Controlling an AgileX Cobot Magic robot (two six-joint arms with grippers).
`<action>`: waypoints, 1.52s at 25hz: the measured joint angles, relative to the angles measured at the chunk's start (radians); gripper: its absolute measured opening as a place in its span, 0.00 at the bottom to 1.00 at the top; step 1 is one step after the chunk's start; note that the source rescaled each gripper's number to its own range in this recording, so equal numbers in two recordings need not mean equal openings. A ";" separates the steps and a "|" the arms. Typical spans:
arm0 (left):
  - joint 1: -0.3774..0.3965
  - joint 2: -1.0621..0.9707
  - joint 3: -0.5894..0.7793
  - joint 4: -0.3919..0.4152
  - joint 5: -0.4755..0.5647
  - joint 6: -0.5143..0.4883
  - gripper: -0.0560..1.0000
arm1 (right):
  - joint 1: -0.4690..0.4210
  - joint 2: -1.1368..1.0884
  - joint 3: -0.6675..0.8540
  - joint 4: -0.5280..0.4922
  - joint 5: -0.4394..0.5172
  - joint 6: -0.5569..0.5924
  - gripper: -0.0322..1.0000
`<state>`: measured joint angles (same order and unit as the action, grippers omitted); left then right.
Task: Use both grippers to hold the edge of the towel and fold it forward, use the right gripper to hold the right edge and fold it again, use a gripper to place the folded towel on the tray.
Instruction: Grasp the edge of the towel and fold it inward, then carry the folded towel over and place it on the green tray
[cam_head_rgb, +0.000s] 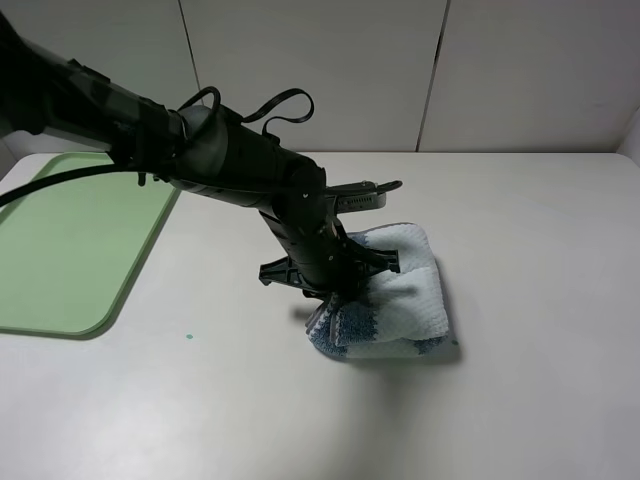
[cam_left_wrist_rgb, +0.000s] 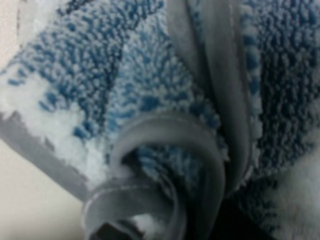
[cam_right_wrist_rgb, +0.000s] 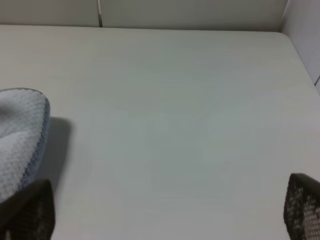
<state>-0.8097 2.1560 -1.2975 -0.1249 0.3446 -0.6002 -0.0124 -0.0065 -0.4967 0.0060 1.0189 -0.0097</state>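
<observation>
The towel (cam_head_rgb: 400, 295) lies folded mid-surface (cam_head_rgb: 520, 400), well apart from the tray (cam_head_rgb: 70, 250); it looks soft, light and floppy, so I'd take a bunched edge through all layers; the left gripper (cam_head_rgb: 335, 300) presses into its near-left corner, and it has clenched on the cloth, fingertips buried in pile; the right gripper (cam_right_wrist_rgb: 165, 235) stands released beside the towel, barely in view.

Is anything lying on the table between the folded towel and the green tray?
Nothing visible does. The table is bare between the towel and the tray, apart from a tiny green speck. Only the left arm itself crosses above that stretch.
</observation>
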 joint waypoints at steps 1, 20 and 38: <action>0.000 -0.005 0.000 0.000 0.002 0.000 0.23 | 0.000 0.000 0.000 0.000 0.000 0.000 1.00; 0.003 -0.174 0.001 0.098 0.155 0.010 0.22 | 0.000 0.000 0.000 0.000 0.000 0.000 1.00; 0.146 -0.327 0.002 0.277 0.350 0.061 0.22 | 0.000 0.000 0.000 0.000 0.000 0.000 1.00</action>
<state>-0.6633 1.8287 -1.2958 0.1525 0.6950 -0.5395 -0.0124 -0.0065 -0.4967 0.0060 1.0189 -0.0097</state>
